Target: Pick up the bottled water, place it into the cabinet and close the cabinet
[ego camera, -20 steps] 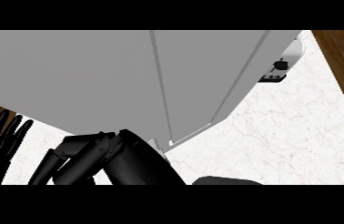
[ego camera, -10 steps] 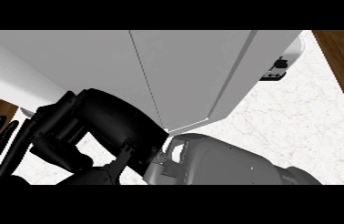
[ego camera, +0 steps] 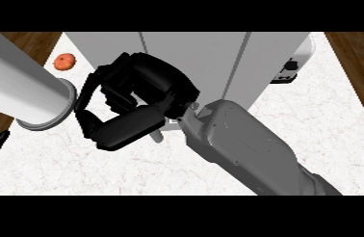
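1. Grey cabinet (ego camera: 213,62) upright at the back of the white marble counter (ego camera: 85,168); bottled water nowhere visible.
2. Black right hand (ego camera: 138,98) in front of the cabinet, fingers curled, thumb extended; contents, if any, impossible to tell.
3. Pale grey cylinder with a round base at the left, the left hand almost entirely out of view.
4. Orange fruit (ego camera: 65,62) far left; toaster (ego camera: 292,67) at right.

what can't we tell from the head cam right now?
- Bottled water: not visible; the right hand and its forearm cover the cabinet front, hiding any bottle.
- Left hand: cut off by the left edge.
- Appliance behind the cabinet: mostly hidden.
- Orange fruit: exact kind unclear.
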Robot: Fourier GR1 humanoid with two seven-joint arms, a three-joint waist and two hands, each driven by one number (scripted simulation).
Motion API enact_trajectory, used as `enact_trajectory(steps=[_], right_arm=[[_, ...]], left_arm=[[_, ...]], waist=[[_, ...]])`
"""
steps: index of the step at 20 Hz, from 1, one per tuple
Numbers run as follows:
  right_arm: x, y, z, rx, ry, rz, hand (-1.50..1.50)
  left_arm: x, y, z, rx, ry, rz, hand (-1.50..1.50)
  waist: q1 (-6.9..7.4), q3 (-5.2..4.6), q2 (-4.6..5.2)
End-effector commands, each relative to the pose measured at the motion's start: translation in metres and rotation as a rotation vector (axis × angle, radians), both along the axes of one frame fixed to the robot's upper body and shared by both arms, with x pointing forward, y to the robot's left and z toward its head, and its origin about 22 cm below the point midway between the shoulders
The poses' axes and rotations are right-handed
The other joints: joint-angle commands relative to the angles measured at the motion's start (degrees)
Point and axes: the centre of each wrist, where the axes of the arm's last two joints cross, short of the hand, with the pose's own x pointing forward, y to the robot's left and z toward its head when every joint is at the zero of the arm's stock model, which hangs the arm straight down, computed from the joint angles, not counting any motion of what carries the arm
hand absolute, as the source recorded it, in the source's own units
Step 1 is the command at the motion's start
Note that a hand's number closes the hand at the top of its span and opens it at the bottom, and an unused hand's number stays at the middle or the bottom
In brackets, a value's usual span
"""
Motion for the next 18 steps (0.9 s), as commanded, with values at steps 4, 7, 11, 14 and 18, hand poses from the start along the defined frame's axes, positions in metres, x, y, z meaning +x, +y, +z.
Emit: enact_trajectory(steps=[4,7,11,14,18], right_arm=[[0.04,-0.031,-0.017,-0.02,-0.064,-0.189,1.5],[0.061,-0.054,-0.017,-0.027,-0.082,-0.289,1.5],[0.069,-0.046,-0.028,-0.068,-0.123,-0.375,1.5],[0.075,-0.061,-0.007,-0.032,-0.128,-0.413,1.5],[0.081,-0.078,-0.014,-0.04,-0.15,-0.455,-1.5]], left_arm=[[0.004,0.002,0.009,-0.015,0.02,0.013,-1.5],[-0.002,-0.011,0.001,-0.007,0.009,0.025,-1.5],[-0.004,-0.012,0.007,0.001,0.016,0.006,-1.5],[-0.002,-0.005,0.004,0.008,0.018,0.003,-1.5],[-0.001,-0.006,0.006,-0.006,0.015,-0.022,-1.5]], waist=[[-0.7,0.02,0.01],[-0.56,0.02,0.12],[0.13,0.0,0.33],[-0.6,-0.03,0.17],[-0.39,-0.02,0.26]])
